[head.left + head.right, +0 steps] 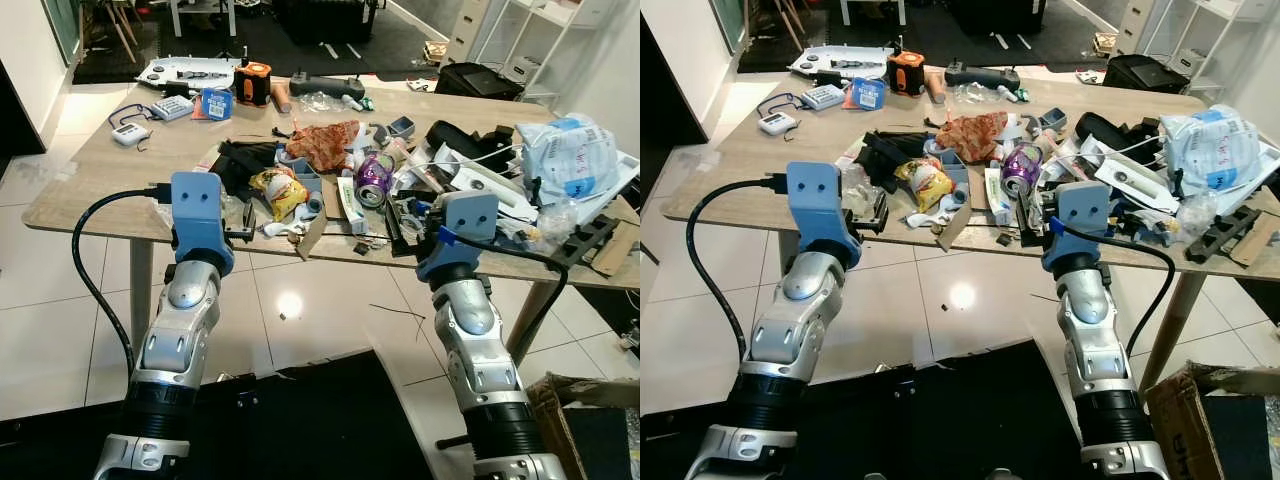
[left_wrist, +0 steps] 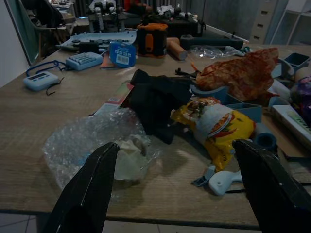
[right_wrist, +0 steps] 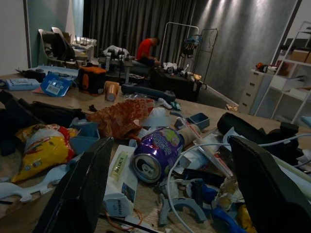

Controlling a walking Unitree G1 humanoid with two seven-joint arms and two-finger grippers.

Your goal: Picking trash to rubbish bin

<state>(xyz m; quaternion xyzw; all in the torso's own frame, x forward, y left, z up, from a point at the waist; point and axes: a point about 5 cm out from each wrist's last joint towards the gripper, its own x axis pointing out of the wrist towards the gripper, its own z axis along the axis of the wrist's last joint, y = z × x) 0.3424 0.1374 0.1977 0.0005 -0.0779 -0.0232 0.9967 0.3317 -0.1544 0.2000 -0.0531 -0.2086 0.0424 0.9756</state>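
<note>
Trash is heaped on the middle of a wooden table (image 1: 90,190). Nearest my left gripper (image 2: 180,194) lies a crumpled clear plastic bag (image 2: 97,145) holding white tissue, close to the table's front edge. My left fingers (image 2: 92,189) stand wide open just short of it, with nothing between them. A yellow snack bag (image 2: 218,126), black cloth (image 2: 155,99) and an orange-red wrapper (image 1: 322,142) lie behind it. My right gripper (image 3: 170,194) is open at the table's edge, facing a purple can (image 3: 155,155) on its side among cables and packaging.
A white plastic sack (image 1: 570,150) and black items crowd the table's right end. An orange-black tool (image 1: 253,83) and small devices (image 1: 172,107) sit at the far left. A cardboard box (image 1: 590,420) stands on the floor at lower right. A person (image 3: 146,48) sits far behind.
</note>
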